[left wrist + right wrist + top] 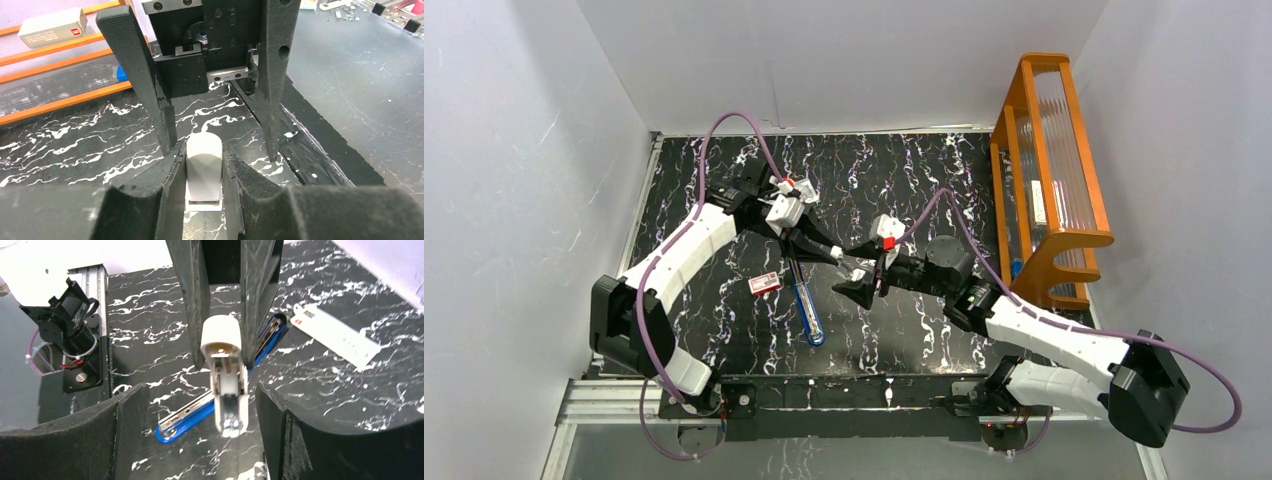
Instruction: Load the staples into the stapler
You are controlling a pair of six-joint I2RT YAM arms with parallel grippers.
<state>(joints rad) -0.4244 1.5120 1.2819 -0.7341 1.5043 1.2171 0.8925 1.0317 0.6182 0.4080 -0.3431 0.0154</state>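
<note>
The left gripper (204, 192) is clamping tight on the stapler (221, 337). Directly ahead of its fingertips, the right gripper (205, 435) is hanging spread wide, with both arms reaching inward.

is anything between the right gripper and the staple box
Yes. In the top view the opened stapler, its white top clamped by the left gripper, lies between the open right gripper and the red-and-white staple box; the right arm would likely have to go around.
</note>
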